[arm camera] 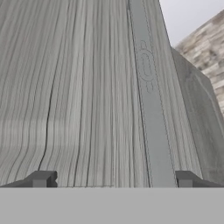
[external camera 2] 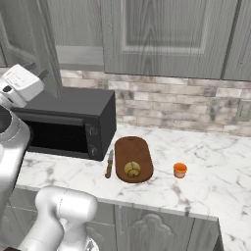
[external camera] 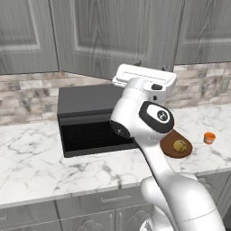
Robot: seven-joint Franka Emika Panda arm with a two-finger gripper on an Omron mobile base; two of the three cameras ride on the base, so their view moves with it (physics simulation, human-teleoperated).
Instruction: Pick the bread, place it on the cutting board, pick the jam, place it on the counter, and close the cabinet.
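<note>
The bread point(external camera 2: 132, 169) lies on the near end of the cutting board point(external camera 2: 132, 147), also seen as bread point(external camera: 180, 145) on the board point(external camera: 169, 151). The jam point(external camera 2: 180, 170) stands upright on the counter point(external camera 2: 215, 162) just right of the board; jam point(external camera: 209, 138). The cabinet door point(external camera 2: 29, 39) stands swung out, with the grey shelf point(external camera 2: 81, 58) visible inside. My white hand point(external camera: 143, 80) is raised at the lower edge of that door point(external camera: 117, 36). My gripper point(arm camera: 113, 179) is open, close against the wood-grain door face, with nothing between its fingertips point(arm camera: 41, 178).
A black microwave point(external camera 2: 68, 122) sits on the counter below the hand, left of the board. A knife point(external camera 2: 109, 164) lies between microwave and board. Closed cabinet doors point(external camera 2: 166, 34) and a stone backsplash point(external camera 2: 186, 110) run behind. Grey drawers point(external camera: 90, 205) are under the counter.
</note>
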